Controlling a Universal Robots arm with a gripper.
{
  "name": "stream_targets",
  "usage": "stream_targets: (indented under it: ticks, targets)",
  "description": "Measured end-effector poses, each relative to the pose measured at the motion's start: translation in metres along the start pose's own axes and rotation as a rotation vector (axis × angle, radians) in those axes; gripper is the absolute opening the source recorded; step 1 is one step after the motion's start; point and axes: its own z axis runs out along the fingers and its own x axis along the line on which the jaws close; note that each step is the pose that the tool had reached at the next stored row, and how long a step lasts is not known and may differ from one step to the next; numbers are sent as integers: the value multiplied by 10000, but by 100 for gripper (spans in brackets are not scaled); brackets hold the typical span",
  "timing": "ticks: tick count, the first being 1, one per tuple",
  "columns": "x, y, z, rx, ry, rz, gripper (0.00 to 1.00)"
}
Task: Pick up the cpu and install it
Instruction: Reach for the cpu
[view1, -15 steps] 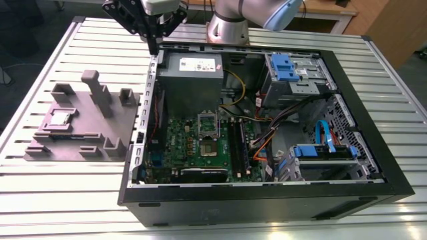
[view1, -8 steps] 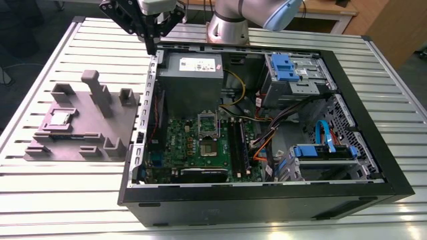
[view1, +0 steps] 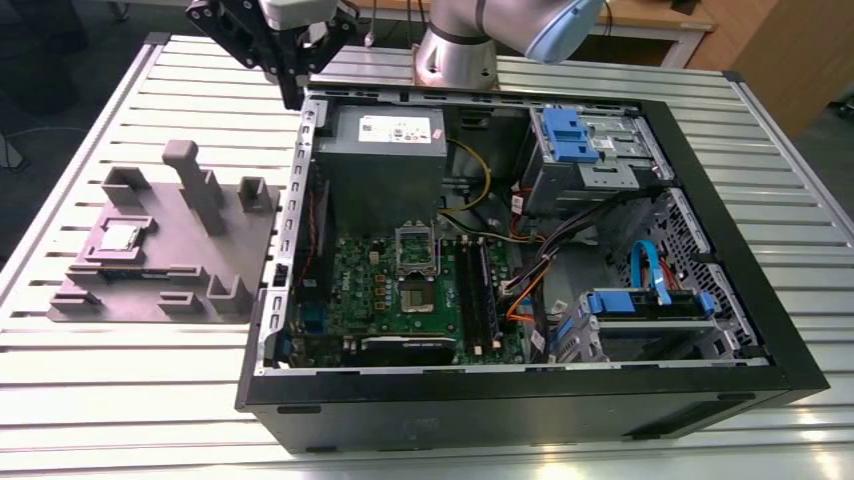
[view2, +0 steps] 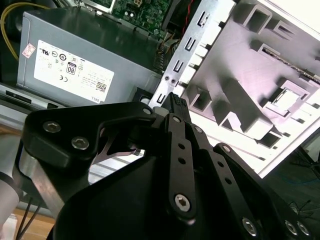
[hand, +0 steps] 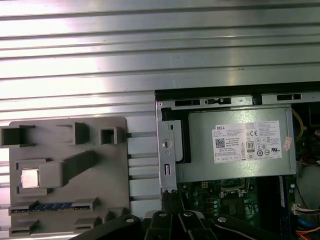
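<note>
The black two-finger gripper (view1: 291, 97) is seen with its fingers pressed together and empty, just above the rear wall of the open black computer case (view1: 534, 410). The small square silvery cpu (view1: 120, 237) is seated well apart from the fingertips, in a recess of the grey moulded plate (view1: 167, 262). A collision is judged possible, since the case wall lies just beneath the fingertips. Closed fingers could not straddle the chip.
</note>
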Motion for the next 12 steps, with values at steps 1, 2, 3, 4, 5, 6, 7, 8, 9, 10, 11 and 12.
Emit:
stream_targets:
  ticks: [1,2,3,4,5,6,7,8,9,10,11,12]
  targets:
    - [4,0,0,0,0,0,10]
    - [8,-1,0,1,1,0,10]
    - [13,-1,1,1,0,0,10]
    - [17,-2,1,0,0,0,10]
    - [21,-2,1,0,0,0,10]
    - [26,-2,2,0,0,0,10]
    - [31,-3,2,0,0,0,10]
    - [35,-3,2,0,0,0,10]
    - [38,-3,2,1,0,0,10]
    - [41,-3,3,0,1,0,10]
    - [44,-4,3,0,1,-1,10]
    - [45,-4,3,1,1,0,10]
